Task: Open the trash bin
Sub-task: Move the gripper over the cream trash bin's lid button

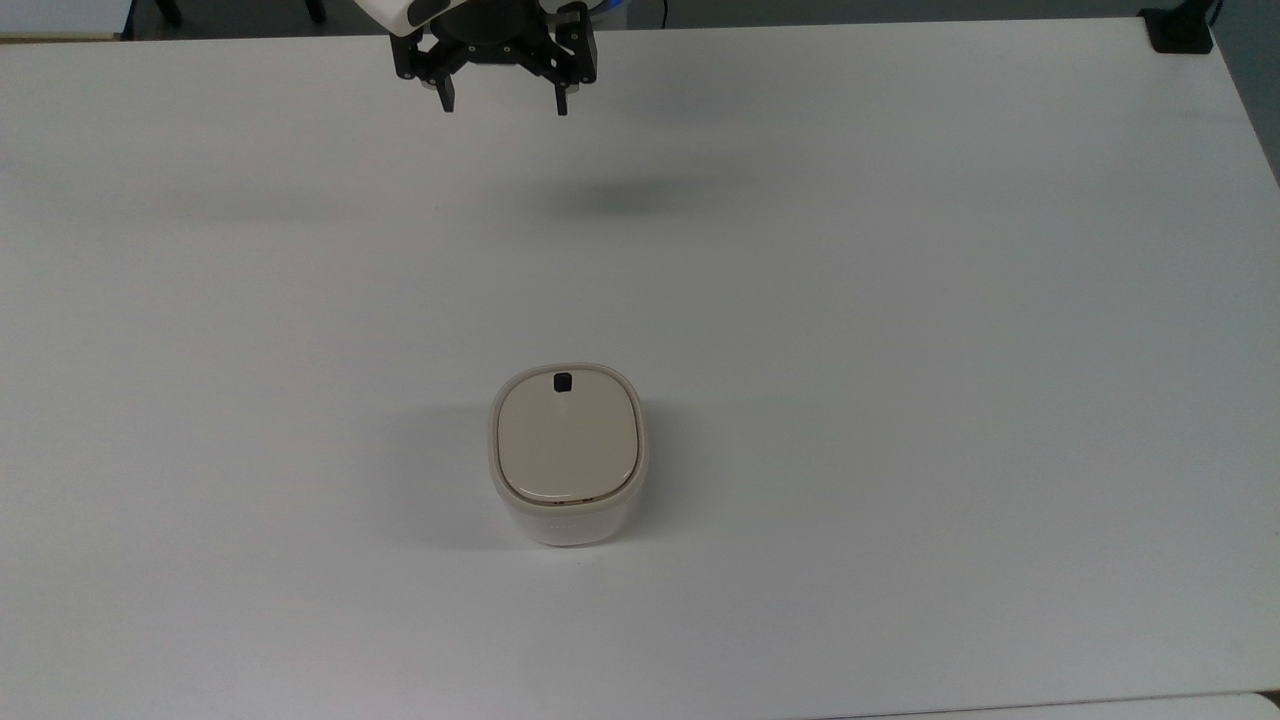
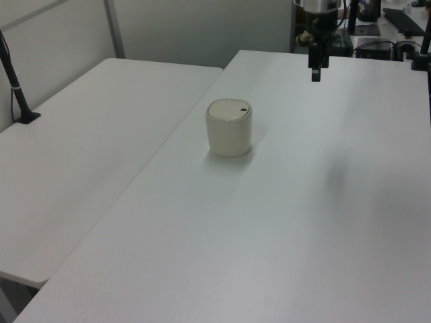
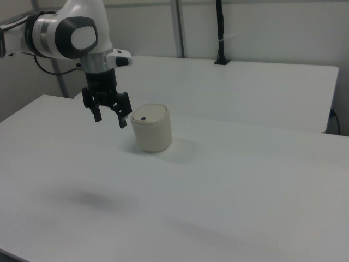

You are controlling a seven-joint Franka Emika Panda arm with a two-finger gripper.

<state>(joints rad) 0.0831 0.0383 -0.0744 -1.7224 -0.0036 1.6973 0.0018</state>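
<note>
Item one: we are seeing the trash bin (image 1: 567,455) sitting lid-closed on the white table (image 1: 900,400), lower centre of the top view. Item two: the gripper (image 1: 503,102) is hovering at top centre, fingers spread apart, holding nothing.

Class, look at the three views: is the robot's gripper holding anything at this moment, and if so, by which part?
Nothing is held. The gripper hangs open in the air above the table, well apart from the trash bin, whose lid is shut.
</note>
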